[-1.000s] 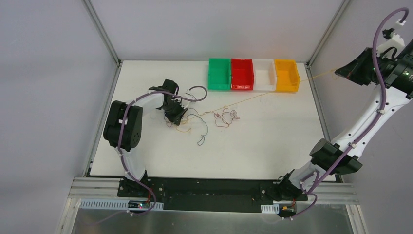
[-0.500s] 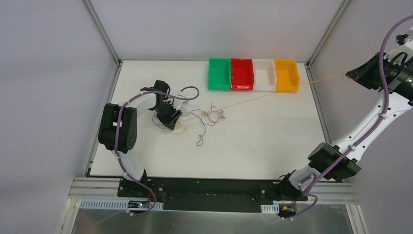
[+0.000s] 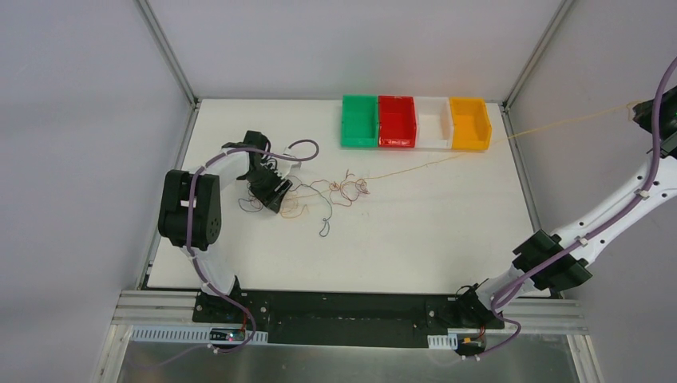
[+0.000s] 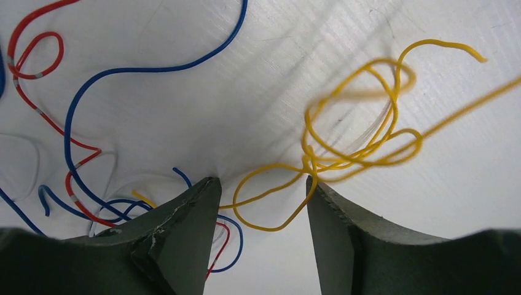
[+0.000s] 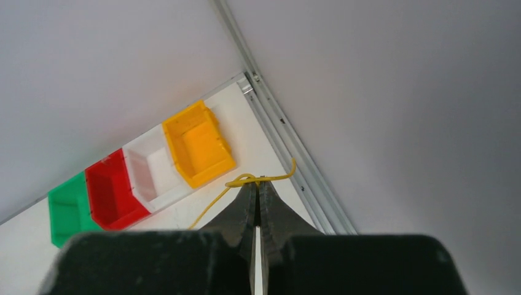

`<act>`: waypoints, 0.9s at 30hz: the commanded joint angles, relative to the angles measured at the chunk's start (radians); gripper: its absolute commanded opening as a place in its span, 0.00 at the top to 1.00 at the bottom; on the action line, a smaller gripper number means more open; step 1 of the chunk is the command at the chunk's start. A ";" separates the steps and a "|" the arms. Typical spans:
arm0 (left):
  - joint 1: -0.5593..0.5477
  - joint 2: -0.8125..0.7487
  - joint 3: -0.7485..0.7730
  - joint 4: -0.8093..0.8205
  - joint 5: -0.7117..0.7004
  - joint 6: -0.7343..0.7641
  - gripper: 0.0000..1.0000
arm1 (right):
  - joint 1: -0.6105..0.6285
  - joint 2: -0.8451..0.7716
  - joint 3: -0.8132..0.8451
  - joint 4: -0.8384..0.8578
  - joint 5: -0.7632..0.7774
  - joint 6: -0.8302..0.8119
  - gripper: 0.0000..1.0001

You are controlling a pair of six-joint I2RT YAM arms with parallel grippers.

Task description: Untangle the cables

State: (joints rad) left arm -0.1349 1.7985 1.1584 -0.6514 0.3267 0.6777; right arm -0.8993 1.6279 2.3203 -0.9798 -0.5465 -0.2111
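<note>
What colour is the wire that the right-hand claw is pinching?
Yellow: the wire shows clearest in the right wrist view.

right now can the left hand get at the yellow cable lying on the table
Probably yes. The left hand hangs open right over the yellow cable, one loop lying between its fingers, nothing covering it. The right hand holds the far end, taut.

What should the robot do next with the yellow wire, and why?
Probably the right jaws, shut on the yellow wire, should pull it farther right. The wire runs straight to the tangle, and the left jaws stand open around its loops, so nothing seems to pin it.
</note>
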 commanded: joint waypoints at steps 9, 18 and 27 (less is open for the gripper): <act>0.060 0.041 -0.050 -0.060 -0.104 0.065 0.40 | -0.039 0.002 0.049 0.258 0.282 0.070 1.00; 0.069 0.042 -0.036 -0.062 -0.087 0.064 0.45 | -0.001 -0.074 -0.100 0.097 -0.148 0.037 1.00; 0.069 -0.010 0.041 -0.092 0.033 -0.012 0.47 | 0.521 -0.335 -0.603 -0.178 -0.240 -0.214 1.00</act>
State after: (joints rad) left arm -0.0826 1.7973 1.1713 -0.6682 0.3069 0.7067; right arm -0.5716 1.4372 1.8812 -1.0634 -0.7200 -0.3294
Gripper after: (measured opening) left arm 0.531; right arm 0.009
